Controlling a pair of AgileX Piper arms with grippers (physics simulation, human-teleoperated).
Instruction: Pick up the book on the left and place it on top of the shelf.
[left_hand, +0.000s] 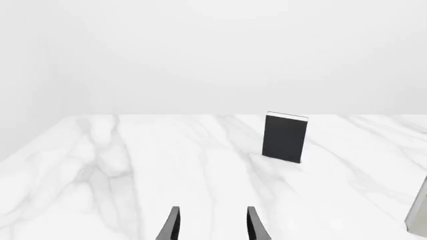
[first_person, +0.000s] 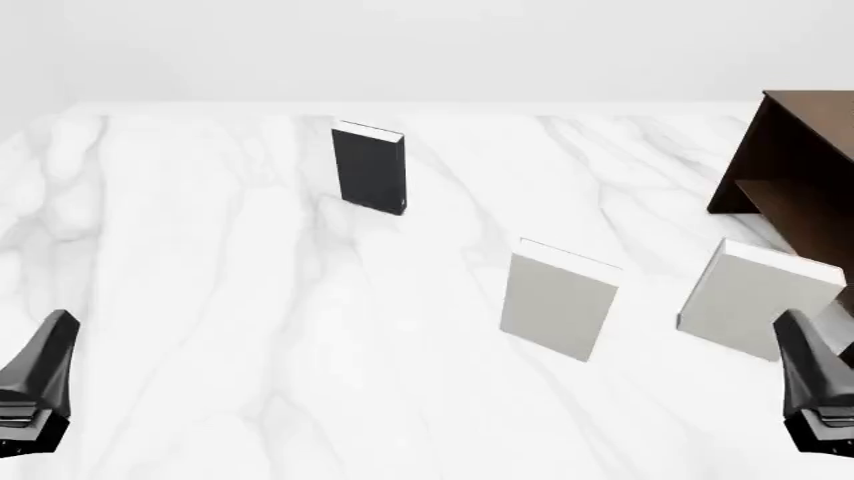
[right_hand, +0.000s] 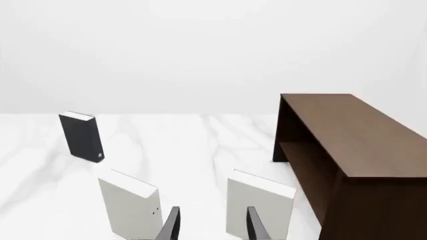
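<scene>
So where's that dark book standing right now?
In the front view the dark book stands upright a little left of the table's centre, alone, well behind the two pale books and far left of the brown shelf.

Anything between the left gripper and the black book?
Nothing visible. From the left gripper, only bare marble table lies ahead of the black book. Both grey-white books stand off to the right.

Both grippers are dark grey to black: the left gripper (first_person: 38, 385) and right gripper (first_person: 814, 392) show as angular wedge housings (matte, faceted), each ending in two slim, tapering, blade-like fingers (left_hand: 171, 225).
</scene>
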